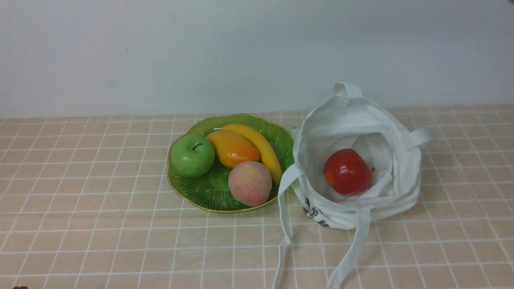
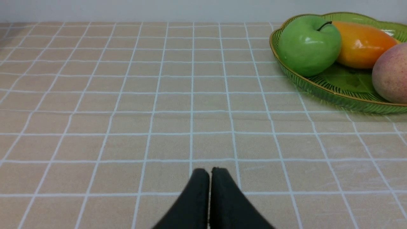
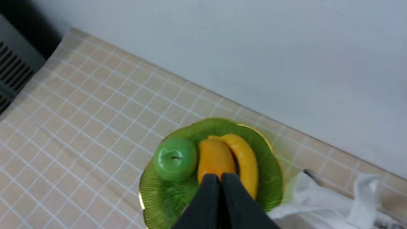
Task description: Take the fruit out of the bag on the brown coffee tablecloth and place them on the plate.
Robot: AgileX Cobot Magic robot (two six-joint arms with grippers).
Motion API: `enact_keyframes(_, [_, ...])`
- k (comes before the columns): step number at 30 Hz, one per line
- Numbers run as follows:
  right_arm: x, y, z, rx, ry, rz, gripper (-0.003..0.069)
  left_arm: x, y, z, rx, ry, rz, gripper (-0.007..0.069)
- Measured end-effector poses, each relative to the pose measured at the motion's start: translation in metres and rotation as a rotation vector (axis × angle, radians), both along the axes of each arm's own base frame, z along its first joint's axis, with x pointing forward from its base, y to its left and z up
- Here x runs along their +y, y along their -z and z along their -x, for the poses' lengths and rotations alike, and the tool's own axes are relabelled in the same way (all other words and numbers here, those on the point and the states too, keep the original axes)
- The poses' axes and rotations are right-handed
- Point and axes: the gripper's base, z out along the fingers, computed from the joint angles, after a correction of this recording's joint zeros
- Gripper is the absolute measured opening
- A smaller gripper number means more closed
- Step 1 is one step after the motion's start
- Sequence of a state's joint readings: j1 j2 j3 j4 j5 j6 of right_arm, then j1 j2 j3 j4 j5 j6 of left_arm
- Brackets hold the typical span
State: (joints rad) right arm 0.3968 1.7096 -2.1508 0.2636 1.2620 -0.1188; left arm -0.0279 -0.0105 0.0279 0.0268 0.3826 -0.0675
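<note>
tablecloth (image 2: 127, 95) just under the closed, empty left gripper (image 2: 209, 173) — right gripper (image 3: 220, 178), likewise closed, empty, high up, right of plate (image 3: 270, 171).

It looks like a staged test bench rather than a lived-in room. A bare pale wall (image 1: 257, 52) stands behind a peach-brown checked tablecloth (image 1: 80, 200), which is spread flat. On it are a green plate (image 1: 204, 192) of glossy fruit (image 1: 233, 150) and a white cloth bag (image 1: 353, 116). A grey vented panel (image 3: 12, 74) stands past the cloth's edge.
</note>
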Motion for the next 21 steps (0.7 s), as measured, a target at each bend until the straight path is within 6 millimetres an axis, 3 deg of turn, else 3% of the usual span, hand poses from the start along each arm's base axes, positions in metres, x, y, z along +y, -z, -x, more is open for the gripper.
enact_keyframes(2, [-0.010, -0.007, 0.017, -0.015, 0.023, 0.017, -0.0013, 0.000, 0.000, 0.000, 0.000, 0.000, 0.000, -0.0008])
enact_keyframes(5, [-0.034, -0.015, 0.062, -0.026, 0.072, 0.041, -0.0014, 0.000, 0.000, 0.000, 0.000, 0.000, 0.000, -0.0008])
enact_keyframes(8, [-0.054, 0.002, 0.096, 0.004, 0.122, 0.078, -0.0014, 0.000, 0.000, 0.000, 0.000, 0.000, 0.000, -0.0008])
enact_keyframes(9, [-0.055, 0.003, 0.099, 0.004, 0.126, 0.078, -0.0014, 0.000, 0.000, 0.000, 0.000, 0.000, 0.000, -0.0008])
enact_keyframes(10, [-0.067, 0.012, 0.120, -0.014, 0.157, 0.071, -0.0014, 0.000, 0.000, 0.000, 0.000, 0.000, 0.000, -0.0008])
enact_keyframes(14, [-0.084, 0.045, 0.154, -0.059, 0.192, 0.046, -0.0014, 0.000, 0.000, 0.000, 0.000, 0.000, 0.000, -0.0008])
enact_keyframes(16, [-0.092, 0.079, 0.175, -0.103, 0.200, 0.015, -0.0014, 0.000, 0.000, 0.000, 0.000, 0.000, 0.000, -0.0008])
enact_keyframes(18, [-0.099, 0.097, 0.190, -0.160, 0.205, -0.019, -0.0014, 0.000, 0.000, 0.000, 0.000, 0.000, 0.000, -0.0008])
enact_keyframes(21, [-0.109, 0.141, 0.211, -0.280, 0.217, -0.087, -0.0014, 0.000, 0.000, 0.000, 0.000, 0.000, 0.000, -0.0008])
